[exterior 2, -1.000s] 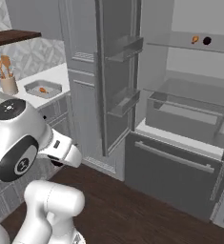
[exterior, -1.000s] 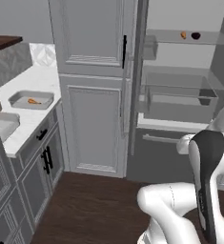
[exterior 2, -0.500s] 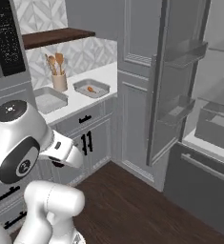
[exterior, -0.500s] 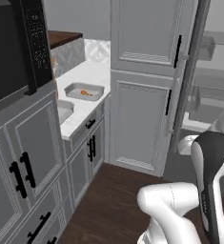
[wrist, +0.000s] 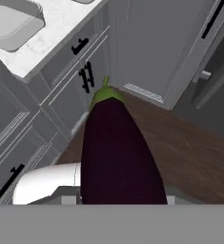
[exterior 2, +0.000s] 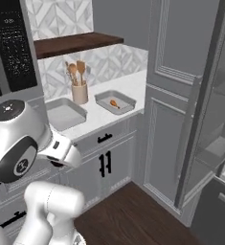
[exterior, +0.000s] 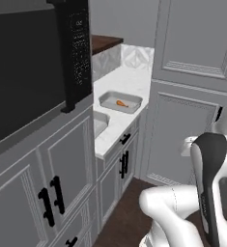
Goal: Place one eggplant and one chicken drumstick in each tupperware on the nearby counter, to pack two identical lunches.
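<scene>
A dark purple eggplant point(wrist: 116, 152) with a green cap juts up from the bottom of the hand view, close to the lens. My gripper is shut on it, and the finger tips show on either side of the fruit. On the white counter point(exterior 2: 133, 86) lie two grey tupperware trays. The right tupperware point(exterior 2: 104, 98) holds one orange chicken drumstick point(exterior 2: 114, 103), the same drumstick point(exterior: 120, 102) that shows in the left base view. The left tupperware point(exterior 2: 63, 113) looks empty. In the hand view a tupperware point(wrist: 13, 21) sits at the top left, far above and beyond the eggplant.
A beige utensil cup point(exterior 2: 79, 92) stands between the trays at the wall. A black microwave point(exterior: 33, 62) hangs to the left, with a dark wooden shelf point(exterior 2: 75, 43) above the counter. A tall grey cabinet point(exterior: 192, 96) and the open fridge door point(exterior 2: 205, 119) are to the right. Brown floor point(exterior 2: 133, 215) lies ahead.
The whole picture has swung from the open fridge round to the counter, so the base has moved. The trays now sit nearer and more central.
</scene>
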